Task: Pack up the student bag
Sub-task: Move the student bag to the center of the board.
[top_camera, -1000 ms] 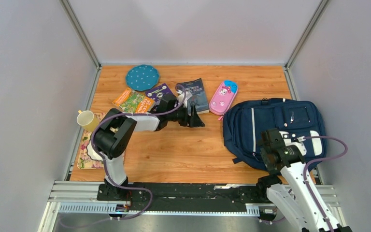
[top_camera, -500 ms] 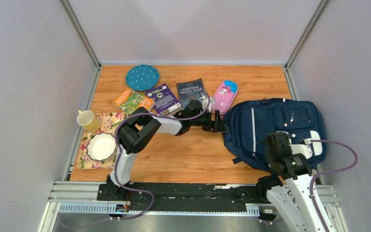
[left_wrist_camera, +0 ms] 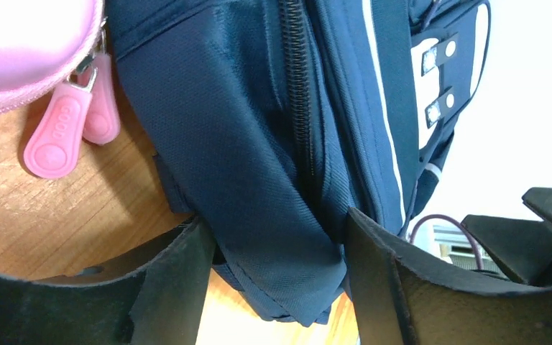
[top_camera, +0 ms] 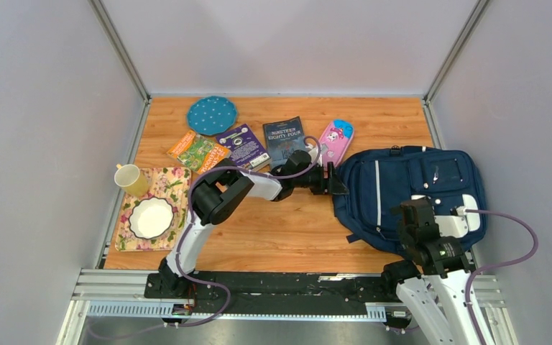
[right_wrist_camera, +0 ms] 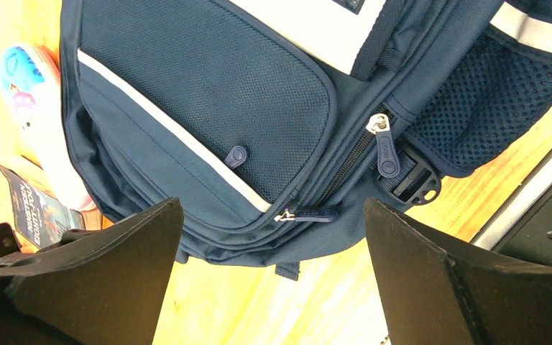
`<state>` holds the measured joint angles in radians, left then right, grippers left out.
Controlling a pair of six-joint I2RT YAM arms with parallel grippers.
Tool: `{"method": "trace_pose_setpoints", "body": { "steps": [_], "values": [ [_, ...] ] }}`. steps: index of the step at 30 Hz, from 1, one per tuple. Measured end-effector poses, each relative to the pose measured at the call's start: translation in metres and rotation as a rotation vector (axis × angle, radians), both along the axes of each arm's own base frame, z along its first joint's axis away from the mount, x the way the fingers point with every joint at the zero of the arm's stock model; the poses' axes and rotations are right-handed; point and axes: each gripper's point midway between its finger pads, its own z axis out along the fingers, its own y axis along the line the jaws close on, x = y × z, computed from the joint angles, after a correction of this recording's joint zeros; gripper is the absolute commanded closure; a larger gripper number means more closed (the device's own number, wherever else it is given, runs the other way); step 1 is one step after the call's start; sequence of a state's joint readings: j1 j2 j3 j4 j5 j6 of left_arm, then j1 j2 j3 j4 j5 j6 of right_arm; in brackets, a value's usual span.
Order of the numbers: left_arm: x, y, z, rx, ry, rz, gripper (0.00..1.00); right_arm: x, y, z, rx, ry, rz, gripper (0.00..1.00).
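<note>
While flat on table (top_camera: 280,230), navy student bag (top_camera: 402,180) w/ grey stripe.

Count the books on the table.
3, in a row near the far edge: orange-green book leftmost, purple book in the middle, dark Nineteen Eighty-Four book rightmost. Any inside the student bag would be hidden.

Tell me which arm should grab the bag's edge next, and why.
Left. The left gripper, open, straddles a fold at the side edge of the student bag, so closing should grip it. The right gripper hangs open above the front pocket, holding nothing.
</note>
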<state>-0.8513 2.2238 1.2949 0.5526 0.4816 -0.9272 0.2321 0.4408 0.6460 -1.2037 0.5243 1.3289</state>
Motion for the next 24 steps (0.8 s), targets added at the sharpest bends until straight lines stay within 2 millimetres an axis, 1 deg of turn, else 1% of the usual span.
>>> {"method": "trace_pose_setpoints", "body": {
  "steps": [1,2,3,4,5,12,14,16,17,19,22,24],
  "values": [
    [-0.001,-0.001,-0.003,-0.002,0.013,0.001,0.59,0.001,0.001,0.0,-0.002,0.001,0.007,0.0],
    [-0.001,-0.001,-0.006,-0.004,0.03,0.003,0.73,0.002,0.001,0.0,-0.003,0.0,0.014,0.0],
    [-0.002,-0.001,-0.008,-0.006,0.037,0.006,0.91,0.004,0.002,0.001,-0.003,-0.002,0.021,0.0],
    [-0.002,-0.001,-0.009,-0.011,0.047,0.012,0.98,0.005,0.003,0.001,-0.003,-0.003,0.026,0.0],
    [-0.002,0.0,-0.009,-0.014,0.054,0.015,1.0,0.006,0.004,0.002,-0.005,-0.006,0.034,0.0],
    [-0.011,0.005,-0.01,-0.038,0.065,0.003,1.0,0.011,0.005,0.005,-0.04,-0.013,0.085,0.0],
    [-0.019,0.009,-0.005,-0.025,0.048,-0.022,1.0,0.011,0.004,0.008,-0.056,-0.017,0.103,0.0],
    [-0.027,0.013,0.002,0.014,0.003,-0.057,1.0,0.012,0.004,0.017,-0.077,-0.043,0.132,0.0],
    [-0.031,0.014,0.008,0.031,-0.034,-0.078,1.0,0.013,0.004,0.023,-0.084,-0.062,0.142,0.0],
    [-0.041,0.017,0.027,0.079,-0.121,-0.128,1.0,0.016,0.004,0.038,-0.098,-0.126,0.167,0.0],
    [-0.052,0.021,0.067,0.112,-0.283,-0.174,1.0,0.021,0.007,0.06,-0.11,-0.231,0.209,0.0],
    [-0.053,0.03,0.096,0.132,-0.39,-0.164,1.0,0.023,0.014,0.072,-0.107,-0.296,0.253,0.0]
  ]
}}
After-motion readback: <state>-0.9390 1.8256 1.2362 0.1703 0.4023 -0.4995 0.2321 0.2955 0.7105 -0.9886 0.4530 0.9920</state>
